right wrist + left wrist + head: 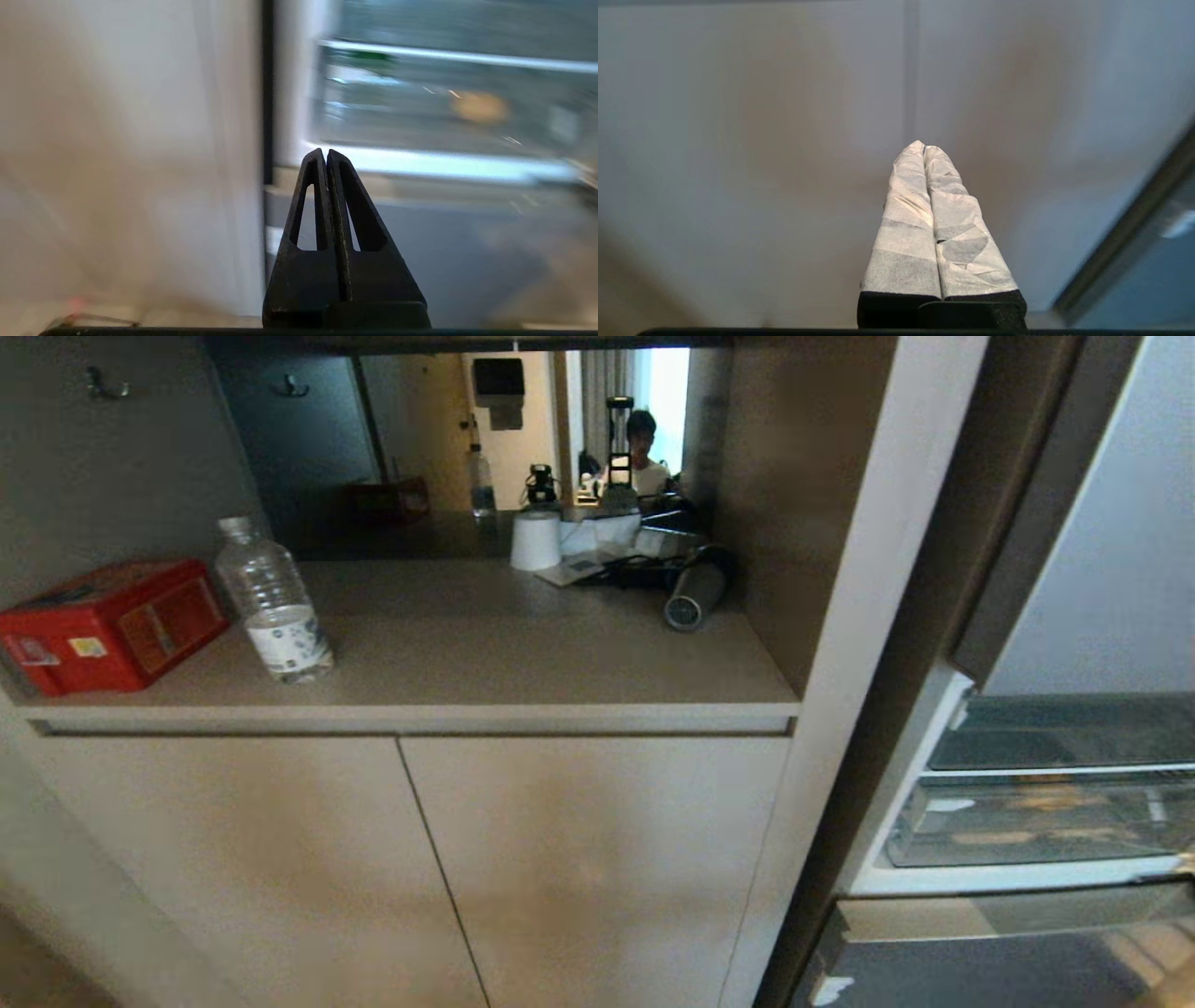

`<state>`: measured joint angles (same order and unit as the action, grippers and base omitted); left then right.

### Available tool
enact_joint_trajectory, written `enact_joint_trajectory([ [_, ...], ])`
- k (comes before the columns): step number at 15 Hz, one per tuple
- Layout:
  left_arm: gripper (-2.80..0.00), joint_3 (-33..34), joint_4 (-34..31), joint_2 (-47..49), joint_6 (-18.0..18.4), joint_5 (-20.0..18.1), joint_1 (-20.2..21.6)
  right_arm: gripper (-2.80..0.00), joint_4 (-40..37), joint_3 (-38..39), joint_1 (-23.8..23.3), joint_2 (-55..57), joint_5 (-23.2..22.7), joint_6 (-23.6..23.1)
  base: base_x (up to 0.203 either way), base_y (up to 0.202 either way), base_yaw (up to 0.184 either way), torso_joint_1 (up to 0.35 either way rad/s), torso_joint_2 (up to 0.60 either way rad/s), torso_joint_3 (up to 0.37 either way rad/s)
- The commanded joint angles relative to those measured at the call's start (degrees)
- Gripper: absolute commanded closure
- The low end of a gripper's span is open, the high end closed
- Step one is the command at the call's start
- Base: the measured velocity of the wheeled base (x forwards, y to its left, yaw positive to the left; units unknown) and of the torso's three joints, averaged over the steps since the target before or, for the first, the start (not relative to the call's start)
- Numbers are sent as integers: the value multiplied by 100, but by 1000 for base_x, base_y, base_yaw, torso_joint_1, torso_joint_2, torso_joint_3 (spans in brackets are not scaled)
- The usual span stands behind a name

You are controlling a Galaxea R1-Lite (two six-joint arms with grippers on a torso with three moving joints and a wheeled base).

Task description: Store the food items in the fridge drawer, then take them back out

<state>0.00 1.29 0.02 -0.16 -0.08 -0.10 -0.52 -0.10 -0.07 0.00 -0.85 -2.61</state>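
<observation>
The matte beige cabinet (579, 859) is filling the head view, with the clear ribbed fridge drawer (1036, 821) sitting pushed in at lower right. A blurred tan potato (479, 107) is lying inside it. The paper-wrapped left gripper (923, 147) and black right gripper (325, 154) are pinching fully closed, holding nothing.

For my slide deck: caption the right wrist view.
Right pincer shut and empty, facing the fridge drawer.

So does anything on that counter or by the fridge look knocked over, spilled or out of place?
Only one thing stands out: a grey cylinder lies on its side at the back right of the counter, among a tangle of dark cables. The water bottle stands upright beside the red tin box. Nothing looks spilled.
</observation>
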Motion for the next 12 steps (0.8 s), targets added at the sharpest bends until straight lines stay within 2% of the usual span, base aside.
enact_joint_trajectory([
  [1,0,62,3,-2,-2,-1,1,0,0,1,-1,9,-9,-12,-3,8,-175,-3,-6,3],
  [12,0,62,3,-2,-2,-1,1,0,0,1,-1,9,6,24,-2,8,-174,2,0,2],
])
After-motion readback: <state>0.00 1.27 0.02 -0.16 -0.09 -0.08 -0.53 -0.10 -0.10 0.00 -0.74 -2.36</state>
